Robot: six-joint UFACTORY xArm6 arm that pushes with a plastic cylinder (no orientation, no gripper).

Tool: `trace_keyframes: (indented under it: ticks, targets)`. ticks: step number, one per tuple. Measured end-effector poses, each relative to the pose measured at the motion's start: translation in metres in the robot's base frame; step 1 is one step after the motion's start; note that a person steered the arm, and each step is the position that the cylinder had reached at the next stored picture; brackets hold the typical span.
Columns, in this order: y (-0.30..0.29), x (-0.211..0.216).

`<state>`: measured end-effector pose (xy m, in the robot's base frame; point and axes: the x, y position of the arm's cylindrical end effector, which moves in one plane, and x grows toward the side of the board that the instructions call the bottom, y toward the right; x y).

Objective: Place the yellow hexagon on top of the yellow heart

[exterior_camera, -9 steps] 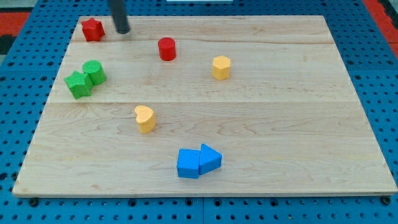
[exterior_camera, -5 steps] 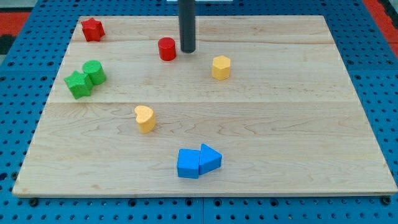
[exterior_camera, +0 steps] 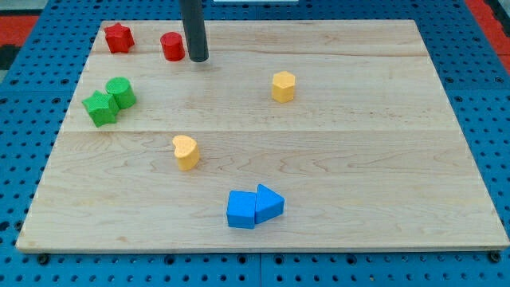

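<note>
My tip [exterior_camera: 198,59] stands just beside the red cylinder [exterior_camera: 172,46], on its right, touching or almost touching it. I have no pincer, so I hold nothing. The yellow hexagon [exterior_camera: 283,86] sits well apart from the yellow heart [exterior_camera: 186,151], up and to the view's right of it.

**Yellow blocks: two items**

Yellow hexagon [exterior_camera: 283,86]: small six-sided prism, upright on a flat end, on the surface right of centre in the upper half of the view. Standing free, touching no other block.

Yellow heart [exterior_camera: 185,151]: small heart-shaped block, upright, lobes facing the view's left, near mid-surface, left of centre. Standing free. Placed below and to the left of the hexagon, well apart from it; not stacked, not in contact.
</note>
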<state>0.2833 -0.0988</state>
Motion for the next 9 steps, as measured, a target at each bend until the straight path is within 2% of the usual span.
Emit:
trace_keyframes:
  ticks: [1,3,5,9]
  targets:
    - [-0.042,-0.014]
    - [-0.084,-0.032]
    - [-0.054,-0.031]
    - [-0.049,-0.031]
